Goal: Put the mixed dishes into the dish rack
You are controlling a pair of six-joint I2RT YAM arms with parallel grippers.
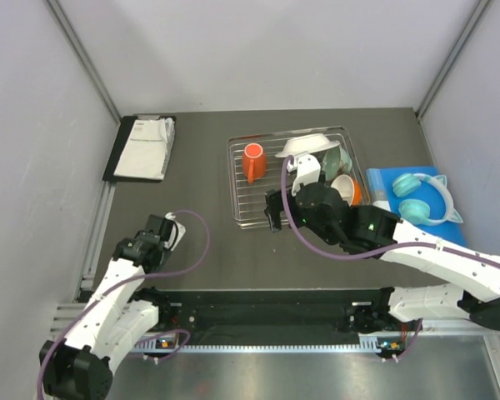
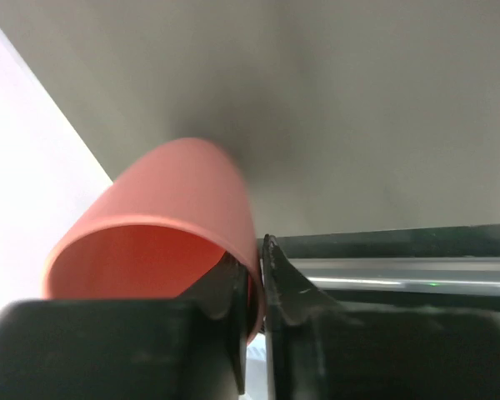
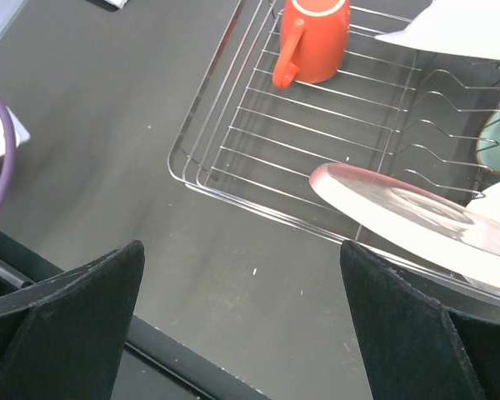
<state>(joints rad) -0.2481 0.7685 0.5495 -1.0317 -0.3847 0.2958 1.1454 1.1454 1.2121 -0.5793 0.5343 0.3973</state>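
The pink cup is being pinched at its rim by the left gripper. One finger is being placed inside the mouth and the other outside, so the thin wall is being clamped between them. A rim grip is probably being used because no handle is showing and the body looks too broad for the jaws. The cup is being held tilted, mouth toward the wrist camera, at the near left of the table, well apart from the rack. Whether it is being lifted or is resting on the table cannot be told.

The right gripper is being held spread wide and empty, above the rack's near side. This looks like a ready pose, with the cup about to be taken over from the left gripper.

Inside the rack, the mug is being kept at the far left. A pink-rimmed plate is being propped at a slant along the near side. A white dish and a mint bowl are being held further right among the prongs. Bare wire is being left between mug and plate, and this is judged a likely spot for the cup.

The task is judged nearly finished, with this cup being the only dish seen outside the rack. The cup may be swung by so narrow a pinch during the carry, so a slow, level move is being called for.
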